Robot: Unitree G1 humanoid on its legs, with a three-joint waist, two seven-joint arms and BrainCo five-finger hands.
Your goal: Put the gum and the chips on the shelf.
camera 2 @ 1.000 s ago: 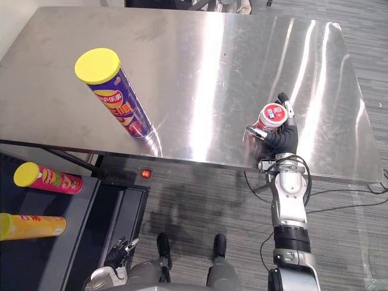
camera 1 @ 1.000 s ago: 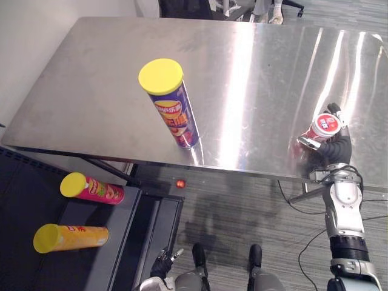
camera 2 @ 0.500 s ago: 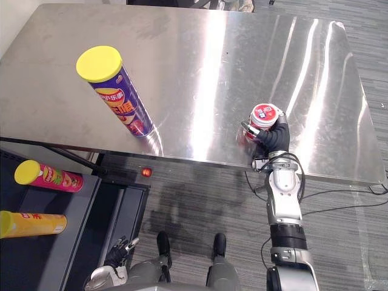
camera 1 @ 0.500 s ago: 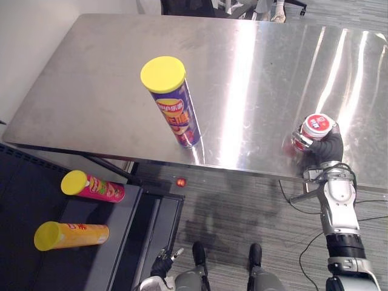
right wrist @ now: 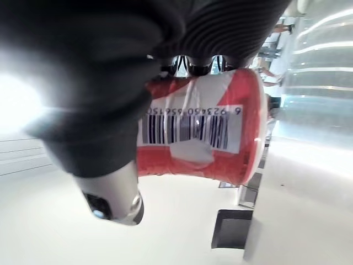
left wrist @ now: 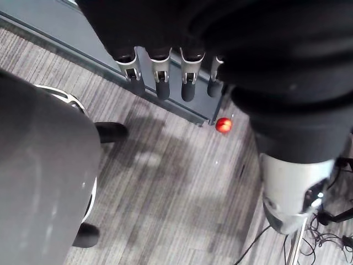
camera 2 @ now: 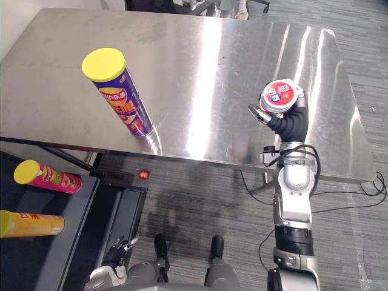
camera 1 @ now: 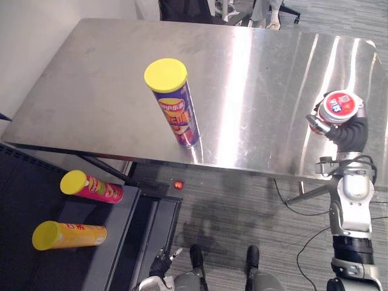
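Raised since half a second earlier, the right hand (camera 2: pixel 292 123) now carried the gum canister (camera 2: pixel 282 96) higher and farther over the steel table (camera 1: pixel 91 91), where before it had sat low by the near edge. The canister, red with a white-rimmed lid, stayed upright in the head views, and the hand's fingers and thumb were wrapped round its body. The right wrist view showed the same grasp from close by (the barcode label on the red side faced the camera). From the head views the canister appeared clear of the tabletop, over the table's right part and well apart from the chips.

The purple chips can (camera 1: pixel 176 109) with its yellow lid had not moved: it stood upright near the table's front edge, left of the middle, untouched by either hand.

Below the table's left end, the dark shelf (camera 1: pixel 124 242) bore two more cans standing upright, a pink chips can (camera 1: pixel 91 187) and, nearer the robot, a yellow chips can (camera 1: pixel 68 235), apart from each other. A small red object (left wrist: pixel 223 125) lay on the carpeted floor just beside the shelf's corner.

The left hand (left wrist: pixel 160 83) hung low at the robot's side over the floor, its fingers straight and holding nothing.
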